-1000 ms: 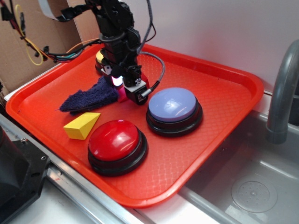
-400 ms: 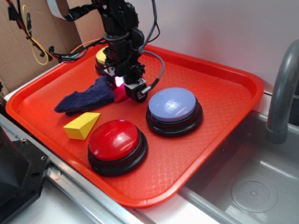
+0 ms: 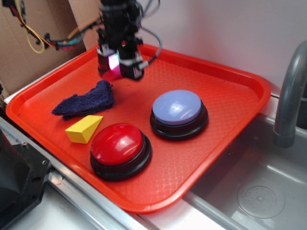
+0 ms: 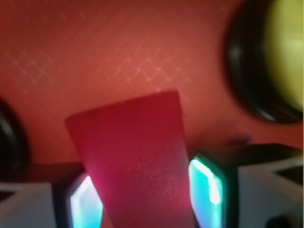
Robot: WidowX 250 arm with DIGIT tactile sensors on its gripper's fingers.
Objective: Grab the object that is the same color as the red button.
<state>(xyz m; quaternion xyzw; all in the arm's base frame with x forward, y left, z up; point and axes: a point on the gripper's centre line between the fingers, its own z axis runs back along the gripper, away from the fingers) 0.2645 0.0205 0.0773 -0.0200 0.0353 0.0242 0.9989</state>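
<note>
Gripper [image 3: 115,67] raised above the far left part of the tray [image 3: 240,91], fingers [image 4: 206,183] clamped on the red wedge [image 3: 113,63]. In the wrist view the wedge [image 4: 137,161] fills the centre, pinched on both sides between glowing teal-white pads, tilted a little. It hangs clear of the tray floor, which shows its diamond texture behind.

Exterior view: red button [image 3: 118,143] sits near the front of the tray, lavender button [image 3: 178,109] to its right and further back, the two close but apart. Yellow wedge [image 3: 83,128] lies just left of the red button. Dark blue cloth [image 3: 86,99] lies bunched behind the yellow wedge, below and left of the gripper, not touching it.

Wrist view: yellow button [image 4: 280,57] on a black base shows blurred at upper right; in the exterior view it is hidden behind the arm.

Tray rests on the tabletop [image 3: 72,211] beside a steel sink [image 3: 259,191]; grey faucet [image 3: 290,96] at the right edge. Loose wires [image 3: 33,33] hang at upper left against cardboard
</note>
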